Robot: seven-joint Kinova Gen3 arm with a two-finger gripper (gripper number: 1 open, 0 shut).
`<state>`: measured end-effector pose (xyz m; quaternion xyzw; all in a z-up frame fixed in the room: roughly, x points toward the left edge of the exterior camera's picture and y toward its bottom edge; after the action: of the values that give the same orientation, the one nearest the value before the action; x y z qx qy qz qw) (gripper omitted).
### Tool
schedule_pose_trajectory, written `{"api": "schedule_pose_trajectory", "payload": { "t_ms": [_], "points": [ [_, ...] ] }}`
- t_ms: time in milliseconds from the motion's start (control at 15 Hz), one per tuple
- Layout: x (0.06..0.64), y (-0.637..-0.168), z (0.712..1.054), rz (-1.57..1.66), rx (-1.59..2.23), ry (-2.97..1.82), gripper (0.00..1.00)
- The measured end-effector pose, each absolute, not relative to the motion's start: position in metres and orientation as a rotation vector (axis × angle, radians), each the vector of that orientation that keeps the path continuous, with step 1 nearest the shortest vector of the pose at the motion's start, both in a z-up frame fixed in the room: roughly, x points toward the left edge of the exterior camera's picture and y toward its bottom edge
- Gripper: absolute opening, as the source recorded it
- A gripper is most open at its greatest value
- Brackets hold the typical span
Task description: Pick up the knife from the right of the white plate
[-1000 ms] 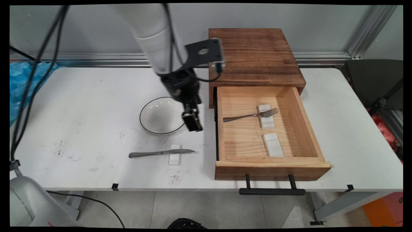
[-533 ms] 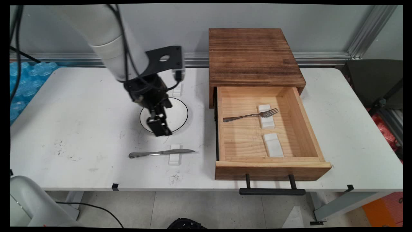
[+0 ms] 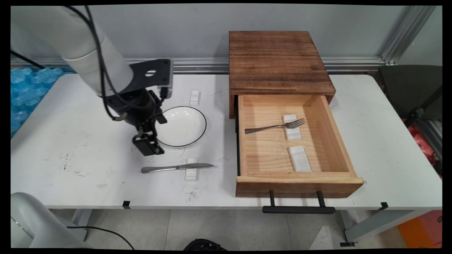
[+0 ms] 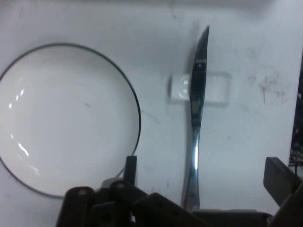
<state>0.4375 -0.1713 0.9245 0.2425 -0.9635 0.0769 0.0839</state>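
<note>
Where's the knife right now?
In the main view the knife lies on the table left of the open drawer, blade across a small white rest, just in front of the plate and below the gripper.

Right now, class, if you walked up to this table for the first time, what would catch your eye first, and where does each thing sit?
The open wooden drawer at the right, with a fork propped on a small white rest inside. Left of it, the black gripper hangs open between a black-rimmed white plate and a knife lying across another white rest near the front edge.
</note>
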Motion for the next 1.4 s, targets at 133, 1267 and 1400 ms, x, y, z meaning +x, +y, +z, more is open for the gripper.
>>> {"api": "schedule_pose_trajectory", "payload": {
  "t_ms": [133,1267,1400],
  "points": [
    [0.445,-0.167,0.923,0.227,0.728,-2.878,1.00],
    [0.467,-0.157,0.836,0.169,0.781,-2.838,1.00],
    [0.464,-0.159,0.823,0.164,0.787,-2.830,1.00]
  ]
}}
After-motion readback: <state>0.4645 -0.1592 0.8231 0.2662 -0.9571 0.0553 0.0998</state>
